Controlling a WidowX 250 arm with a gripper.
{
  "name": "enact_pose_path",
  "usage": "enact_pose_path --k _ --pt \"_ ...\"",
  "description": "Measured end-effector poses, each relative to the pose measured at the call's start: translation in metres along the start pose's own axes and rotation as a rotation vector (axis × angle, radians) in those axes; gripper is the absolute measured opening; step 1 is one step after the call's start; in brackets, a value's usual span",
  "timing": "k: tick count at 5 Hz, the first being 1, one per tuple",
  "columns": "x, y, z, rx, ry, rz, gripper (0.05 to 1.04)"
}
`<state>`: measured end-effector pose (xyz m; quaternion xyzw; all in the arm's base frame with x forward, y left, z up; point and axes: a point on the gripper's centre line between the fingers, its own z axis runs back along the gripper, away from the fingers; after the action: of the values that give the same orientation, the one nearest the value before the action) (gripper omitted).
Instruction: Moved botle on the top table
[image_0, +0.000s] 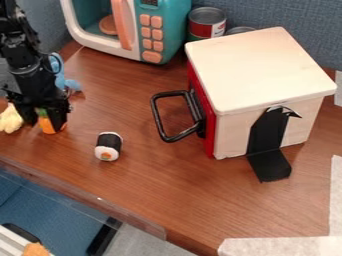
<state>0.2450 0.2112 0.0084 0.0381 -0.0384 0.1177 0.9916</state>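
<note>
Toy carrot (45, 124), orange with a green top, stands low at the far left of the wooden surface (140, 185), between the jaws of the black gripper (44, 120). Whether the jaws are clenched on it I cannot tell. Just left of the gripper is a pale yellow object (10, 119), type undetermined; just behind, a light blue item (59, 72), partly hidden by the arm. To the right, nearer the surface's front edge, one toy sushi roll (109, 146): black band, white ends. Further right, one wooden box (264, 65) with a red front, a black handle (160, 119) facing left and a black bracket (268, 145) at its side. At the rear, one teal and white toy microwave (165, 32) with pink buttons; beside it, one can (206, 22) with a red label, behind the box.
</note>
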Motion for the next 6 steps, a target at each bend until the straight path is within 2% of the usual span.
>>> enact_pose_path --k 1,2,3,4,5,6 --pt "-0.001 0.001 0.000 0.002 0.004 0.003 0.660" --pt "-0.004 -0.004 0.002 -0.029 0.027 -0.004 0.660" --pt "0.019 -0.018 0.028 -0.023 -0.044 -0.026 0.660" --pt "0.053 -0.052 0.050 -0.048 -0.093 -0.071 0.660" --pt "0.075 -0.070 0.052 -0.053 -0.098 -0.061 0.660" --pt "0.090 -0.088 0.035 -0.020 -0.080 -0.072 0.660"
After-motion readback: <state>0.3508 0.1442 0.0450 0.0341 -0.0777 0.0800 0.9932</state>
